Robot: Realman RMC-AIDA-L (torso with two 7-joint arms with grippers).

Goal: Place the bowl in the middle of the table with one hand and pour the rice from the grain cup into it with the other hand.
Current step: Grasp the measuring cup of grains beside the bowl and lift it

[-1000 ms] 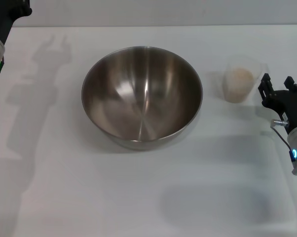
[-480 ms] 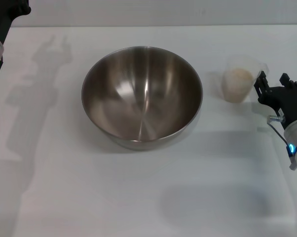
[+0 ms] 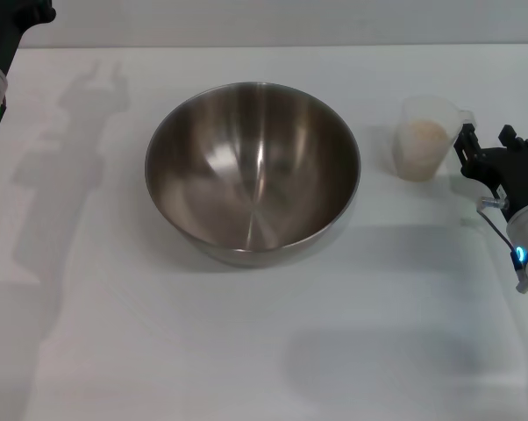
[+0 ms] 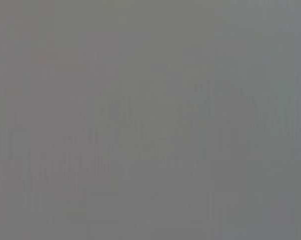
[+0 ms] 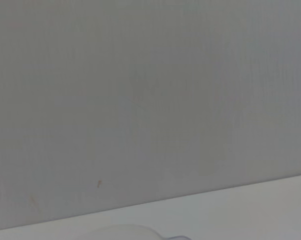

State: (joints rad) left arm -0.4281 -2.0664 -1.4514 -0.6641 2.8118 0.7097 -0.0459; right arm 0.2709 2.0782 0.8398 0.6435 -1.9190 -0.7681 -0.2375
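Bowl empty, mid worktop. Grain cup with rice near right edge; right end effector open beside its handle. Left end effector's state: part open.

The right gripper sits farther from the robot and closer to the grain cup than a second ago; then it was just beside and slightly nearer than the cup, now its dark fingers are level with the cup's handle side, open, almost touching it
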